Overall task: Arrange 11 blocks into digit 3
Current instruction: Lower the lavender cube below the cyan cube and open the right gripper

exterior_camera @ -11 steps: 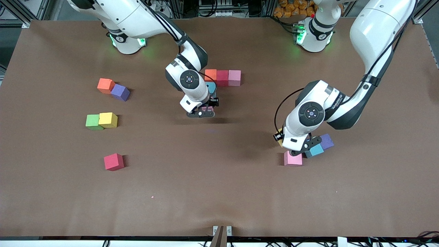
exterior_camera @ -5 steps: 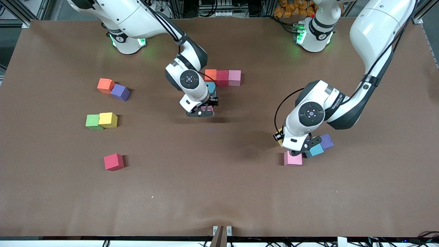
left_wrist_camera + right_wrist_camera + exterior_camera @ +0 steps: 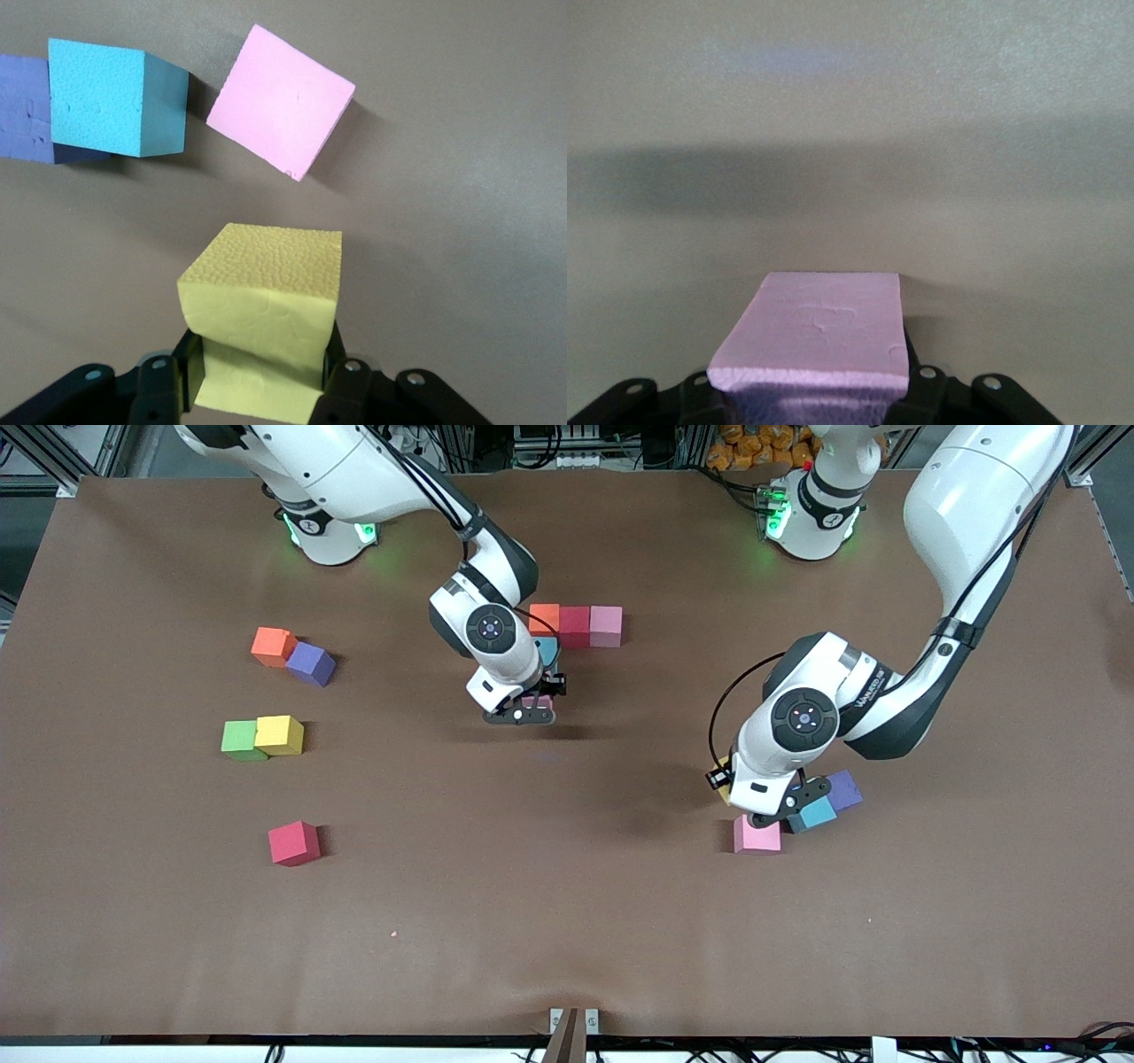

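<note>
Your right gripper (image 3: 524, 714) hangs just above the surface, jaws clamped on a pink block (image 3: 813, 329), slightly nearer the front camera than the started row of orange block (image 3: 544, 617), red block (image 3: 575, 623) and pink row block (image 3: 606, 623), with a blue block (image 3: 548, 648) tucked under that row and half hidden by the wrist. Your left gripper (image 3: 261, 390) is held well up at the left arm's end of the surface, jaws pinched hard on a yellow block (image 3: 266, 310) so that the foam bulges between them. Close around it lie a loose pink block (image 3: 757, 835), a teal block (image 3: 813, 813) and a purple block (image 3: 844, 788). The rest wait at the right arm's end: an orange cube (image 3: 272, 645) touching a purple cube (image 3: 311, 662), a yellow cube (image 3: 280, 734) against the green cube (image 3: 239, 739), and a red cube (image 3: 294, 842) alone. Watch the squeezed yellow foam: released, it may spring and land skewed. Lowering it, the jaws could clip the loose pink or teal neighbours. On the right, setting the held pink block beside the blue one risks nudging the row out of line, since the wrist hides the gap from the front camera. Both arms converging on the digit could also crowd each other.
</note>
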You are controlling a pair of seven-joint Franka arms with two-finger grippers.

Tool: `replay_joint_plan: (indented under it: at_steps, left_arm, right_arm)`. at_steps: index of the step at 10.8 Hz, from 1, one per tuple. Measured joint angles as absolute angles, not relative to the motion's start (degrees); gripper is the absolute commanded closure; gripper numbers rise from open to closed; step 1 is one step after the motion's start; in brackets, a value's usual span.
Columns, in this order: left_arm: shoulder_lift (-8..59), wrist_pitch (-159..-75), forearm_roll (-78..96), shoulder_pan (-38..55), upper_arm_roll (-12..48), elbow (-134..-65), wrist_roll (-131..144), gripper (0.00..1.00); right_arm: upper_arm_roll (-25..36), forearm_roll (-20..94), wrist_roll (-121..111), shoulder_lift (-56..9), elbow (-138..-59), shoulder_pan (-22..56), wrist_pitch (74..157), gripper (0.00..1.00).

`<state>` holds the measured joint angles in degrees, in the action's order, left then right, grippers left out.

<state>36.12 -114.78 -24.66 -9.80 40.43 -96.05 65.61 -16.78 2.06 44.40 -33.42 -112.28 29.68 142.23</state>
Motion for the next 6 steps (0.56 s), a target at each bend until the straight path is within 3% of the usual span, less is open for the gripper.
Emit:
replay_joint_plan:
  at_steps: [4,6]
  left_arm:
    - [36.12,-114.78,-24.66,-9.80,40.43,-95.84,65.61,0.63]
    - [36.12,-114.78,-24.66,-9.80,40.43,-95.34,65.61,0.63]
  right_arm:
    - [-16.80,2.06,44.28,-33.41,-112.32,29.69,142.23,0.58]
    - [-16.80,2.06,44.30,-33.41,-112.33,29.69,142.24,0.00]
